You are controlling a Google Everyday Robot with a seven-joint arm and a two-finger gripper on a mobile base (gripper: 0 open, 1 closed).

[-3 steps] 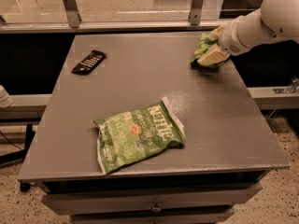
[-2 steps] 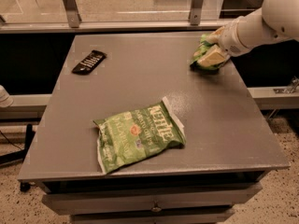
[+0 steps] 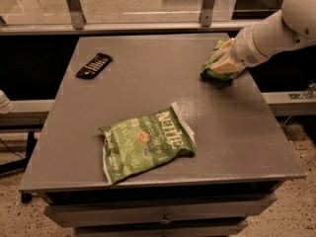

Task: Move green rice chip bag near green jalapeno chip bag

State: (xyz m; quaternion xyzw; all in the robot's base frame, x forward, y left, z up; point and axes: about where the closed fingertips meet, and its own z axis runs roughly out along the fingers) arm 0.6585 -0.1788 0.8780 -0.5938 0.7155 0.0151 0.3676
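The white arm (image 3: 276, 31) reaches in from the upper right and slopes down and to the left toward the surface (image 3: 148, 93). Its upper part is cut off by the right and top borders of the view. Its thick last link ends at the gripper (image 3: 224, 63), which sits low over the far right part of the surface, close to the right edge and a little in from the far right corner.

The gripper lies right on the rice bag (image 3: 212, 68) and covers most of it. Only crumpled bright green patches show to its left and above it, with a dark shadow underneath. The gripper is closed on the bag, and no print on the bag can be read.

The jalapeno bag (image 3: 145, 144) lies flat near the front edge, about midway along it, well apart from the rice bag. Its white end points to the right and its big lettering is partly legible.

A dark wrapped snack bar lies near the far left corner, its print too small to make out.
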